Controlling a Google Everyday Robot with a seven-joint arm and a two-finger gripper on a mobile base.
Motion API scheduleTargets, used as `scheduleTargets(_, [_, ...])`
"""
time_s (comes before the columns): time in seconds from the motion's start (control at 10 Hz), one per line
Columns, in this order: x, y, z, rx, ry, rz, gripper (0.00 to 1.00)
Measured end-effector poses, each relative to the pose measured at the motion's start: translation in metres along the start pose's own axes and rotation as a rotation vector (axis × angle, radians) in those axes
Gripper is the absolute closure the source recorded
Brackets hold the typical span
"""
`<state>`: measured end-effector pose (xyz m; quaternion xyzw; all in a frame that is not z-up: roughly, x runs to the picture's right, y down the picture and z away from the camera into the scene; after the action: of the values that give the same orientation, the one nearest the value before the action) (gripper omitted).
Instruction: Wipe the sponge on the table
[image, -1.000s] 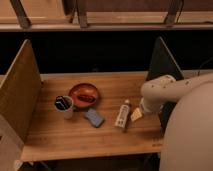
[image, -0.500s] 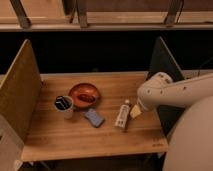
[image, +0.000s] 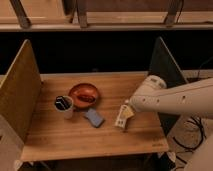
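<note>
The wooden table (image: 65, 137) fills the middle of the frame, with panels (image: 20, 95) standing at its left and right ends. The sponge (image: 94, 118) lies flat near the centre, just below the red bowl (image: 84, 95) and right of the mug (image: 63, 104). My gripper (image: 129, 107) hangs right of centre, by the white tube (image: 121, 119), apart from the sponge. Whether it is spread or closed I cannot tell. The sponge looks light and soft, likely to squash. I would pinch it across its long edges.
</note>
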<state>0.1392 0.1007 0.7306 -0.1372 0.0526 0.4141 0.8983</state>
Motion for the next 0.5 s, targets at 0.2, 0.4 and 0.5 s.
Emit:
scheduleTargets(0.2, [-0.013, 0.030, 0.009, -0.065, -0.037, -0.040, 0.20])
scheduleTargets(0.4, [-0.016, 0.037, 0.011, -0.082, -0.049, -0.048, 0.20])
scheduleTargets(0.5, [-0.016, 0.037, 0.011, -0.082, -0.049, -0.048, 0.20])
